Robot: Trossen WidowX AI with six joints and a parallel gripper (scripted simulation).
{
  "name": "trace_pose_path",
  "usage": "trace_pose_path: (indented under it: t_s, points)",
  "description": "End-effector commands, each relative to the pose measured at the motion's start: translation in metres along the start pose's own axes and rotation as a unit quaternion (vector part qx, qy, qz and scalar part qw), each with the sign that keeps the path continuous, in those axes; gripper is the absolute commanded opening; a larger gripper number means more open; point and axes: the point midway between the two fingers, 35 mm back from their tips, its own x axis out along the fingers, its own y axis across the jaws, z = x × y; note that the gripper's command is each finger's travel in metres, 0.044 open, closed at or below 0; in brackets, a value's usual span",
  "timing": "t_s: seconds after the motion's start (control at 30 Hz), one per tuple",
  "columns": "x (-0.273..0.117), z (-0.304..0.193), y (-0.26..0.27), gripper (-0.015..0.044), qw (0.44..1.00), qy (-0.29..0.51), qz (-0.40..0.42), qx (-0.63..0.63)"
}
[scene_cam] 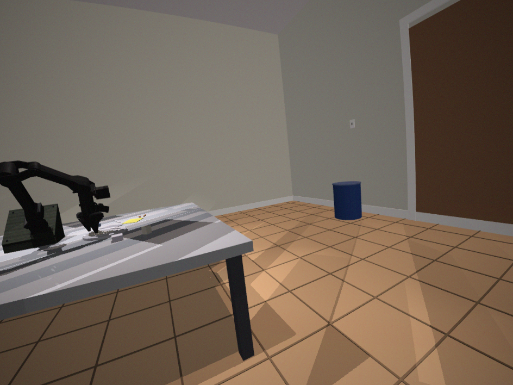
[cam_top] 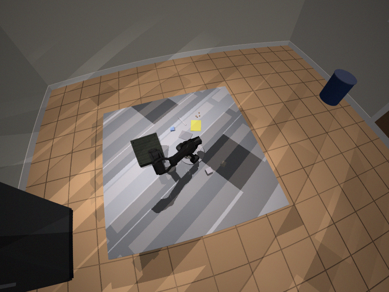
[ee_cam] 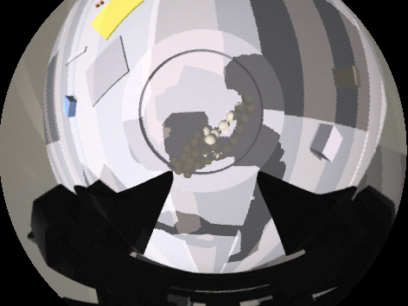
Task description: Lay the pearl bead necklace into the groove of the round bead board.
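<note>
The pearl bead necklace (ee_cam: 210,139) lies bunched in a long, folded heap on the round bead board (ee_cam: 203,39) (scene_cam: 89,240). In the wrist view the heap runs from the right part of the circular groove, across the inside, to the groove's near left edge. A few beads lie over the groove line there, while most of the ring has no beads. My gripper (ee_cam: 216,176) (scene_cam: 94,231) is open and empty, low over the near edge of the board. The heap's lower left end is close to the left fingertip. In the top view the arm hides much of the board.
A yellow square (cam_top: 195,125) (ee_cam: 112,17), a grey flat panel (cam_top: 185,135) (ee_cam: 108,73), a thin stick (cam_top: 182,121) and a blue block (cam_top: 172,128) (ee_cam: 70,106) lie beyond the board. A white block (cam_top: 209,170) (ee_cam: 332,144) and a tan block (cam_top: 223,163) (ee_cam: 345,78) stand right of it.
</note>
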Motion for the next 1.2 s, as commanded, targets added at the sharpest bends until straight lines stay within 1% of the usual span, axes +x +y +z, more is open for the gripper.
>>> trace_pose_path:
  t_s: [0.0,0.2,0.27,0.4,0.5,0.6,0.7,0.73,1.17]
  points:
    - [-0.001,0.0,-0.001,0.044,1.0,0.0,-0.002,0.003]
    - [-0.001,0.0,-0.001,0.044,1.0,0.0,-0.002,0.003]
    - [-0.002,0.001,-0.001,0.0387,0.999,0.0,-0.002,0.033]
    - [-0.007,0.007,-0.004,0.0282,0.978,-0.001,-0.001,0.207]
    - [-0.012,0.013,-0.006,0.0204,0.94,-0.001,-0.001,0.34]
    - [-0.017,0.018,-0.008,0.0125,0.885,-0.001,-0.001,0.466]
    - [-0.021,0.022,-0.01,0.012,0.817,-0.001,-0.001,0.576]
    - [-0.022,0.023,-0.01,0.012,0.804,-0.001,-0.001,0.594]
    - [-0.021,0.024,-0.011,0.012,0.8,-0.001,-0.001,0.6]
